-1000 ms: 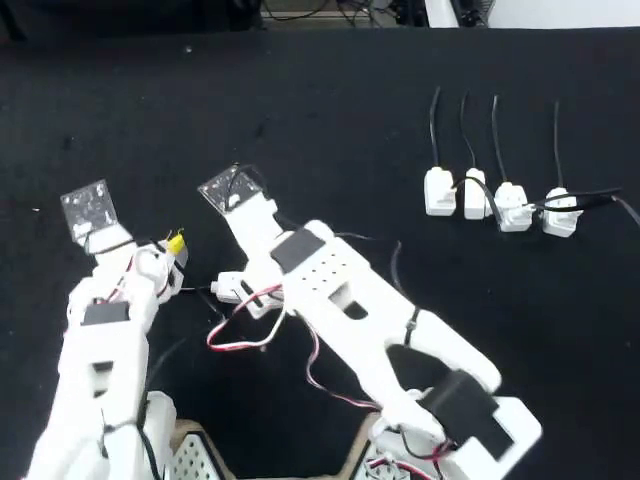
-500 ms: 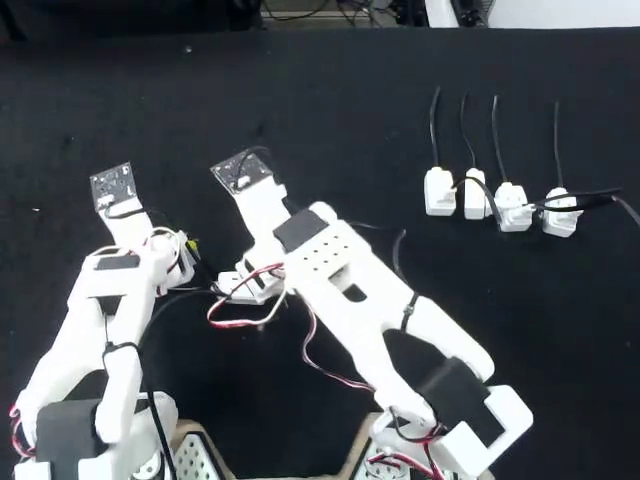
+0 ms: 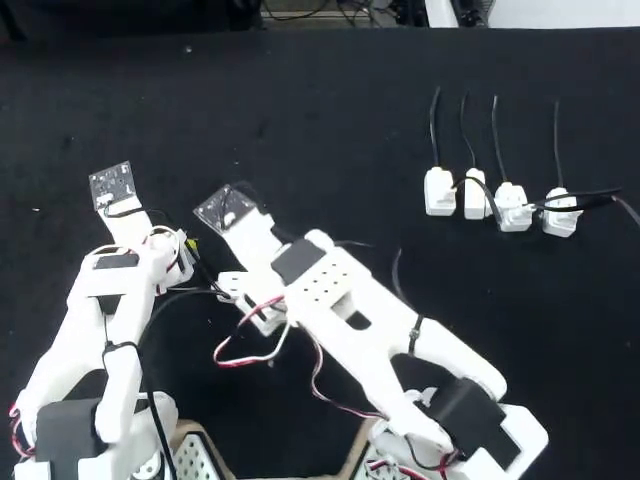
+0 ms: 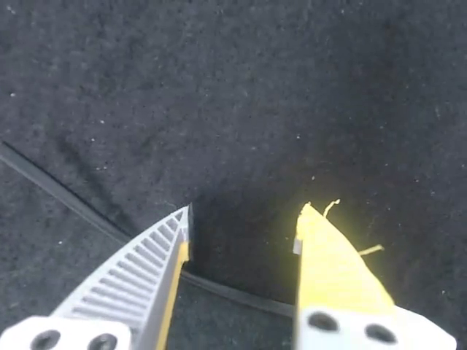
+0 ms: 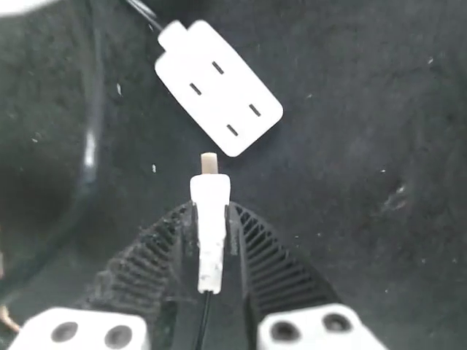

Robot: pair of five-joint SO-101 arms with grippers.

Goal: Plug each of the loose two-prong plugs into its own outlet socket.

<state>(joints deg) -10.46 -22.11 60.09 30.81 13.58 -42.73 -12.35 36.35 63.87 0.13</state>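
High camera: overhead, far. Wrist cameras: close to same table (image 3: 330, 110), behind left pincer (image 4: 244, 211), right pincer (image 5: 211, 211).

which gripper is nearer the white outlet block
Right. The right gripper holds a plug just short of the outlet block; the left gripper hangs open above a black cable, farther off.

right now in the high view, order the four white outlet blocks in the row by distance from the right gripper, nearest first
1. Leftmost block, at the row's near end
2. Second block from the left
3. Third block from the left
4. Rightmost block, the far end
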